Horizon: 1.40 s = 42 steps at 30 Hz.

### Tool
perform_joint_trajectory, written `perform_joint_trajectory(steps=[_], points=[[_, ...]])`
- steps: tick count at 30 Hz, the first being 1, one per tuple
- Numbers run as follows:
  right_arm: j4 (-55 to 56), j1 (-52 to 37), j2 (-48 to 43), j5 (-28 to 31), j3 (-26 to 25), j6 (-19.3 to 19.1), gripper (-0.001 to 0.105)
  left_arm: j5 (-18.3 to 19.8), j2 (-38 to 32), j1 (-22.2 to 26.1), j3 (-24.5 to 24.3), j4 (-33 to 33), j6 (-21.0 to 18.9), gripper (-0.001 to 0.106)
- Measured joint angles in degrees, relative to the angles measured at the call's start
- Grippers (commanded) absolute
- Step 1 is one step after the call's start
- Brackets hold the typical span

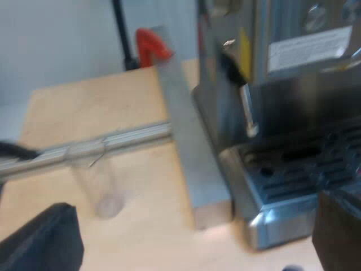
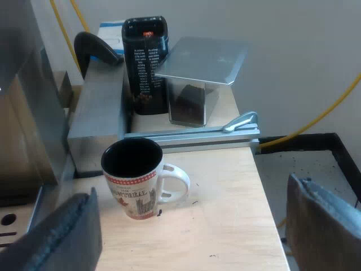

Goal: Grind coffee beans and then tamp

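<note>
**Both pincers wide open, holding nothing, near the coffee machine**

The wooden worktop (image 1: 84, 107) carries everything. The biggest thing on it is the espresso machine (image 1: 293, 84). Its shiny drip tray (image 1: 293, 180) sticks out at the bottom of its front.

A long grey metal bar (image 1: 186, 141) lies flat on the worktop, right beside the machine. A thinner metal rail (image 1: 113, 141) runs away from that bar, going off from the machine. A red clamp (image 1: 151, 45) sits at the far end of the bar.

The measuring glass (image 1: 96, 180) stands upright on the worktop, on the far side of the bar from the machine. It touches nothing but the worktop.

The left pincer (image 1: 194, 234) is opened very wide and grips nothing. The glass stands just beyond it, close to the finger farther from the machine. The drip tray is close to the other finger.

In the right wrist view the machine (image 2: 22, 101) is seen from its side. A black bag (image 2: 145, 62) with writing stands farther off, next to a clear container with a metal plate (image 2: 200, 65) on top.

The mug (image 2: 138, 180) stands upright near the machine, its handle pointing away from the machine. It looks dark inside.

The right pincer (image 2: 192, 226) is also spread very wide and grips nothing. The mug stands just beyond it, close to the finger nearer the machine, not touching it.
</note>
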Motion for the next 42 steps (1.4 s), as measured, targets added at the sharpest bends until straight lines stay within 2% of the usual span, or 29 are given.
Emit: perform_joint_trajectory(steps=[4,9,13,17,28,42], points=[[-0.11,0.0,0.0,0.0,4.42,0.0,0.07,3.4,0.05,0.0,4.71,-1.98,-2.0,0.084],[0.0,0.0,0.11,0.0,8.43,0.0,0.07,4.15,0.14,0.0,9.37,-1.55,-2.15,0.084],[-0.98,0.0,0.27,0.13,11.39,0.0,0.07,4.41,0.14,0.0,11.02,-1.48,-2.29,0.084],[-1.36,0.0,0.25,0.44,11.55,0.0,0.07,4.58,0.14,0.0,10.99,-1.68,-2.29,0.084],[-1.69,0.0,0.25,0.41,11.55,0.0,0.07,4.66,0.14,0.0,13.56,-7.49,-1.03,0.084],[-1.69,0.0,0.25,0.41,11.55,0.0,0.07,4.66,0.14,0.0,13.65,-7.55,-0.84,0.084]])
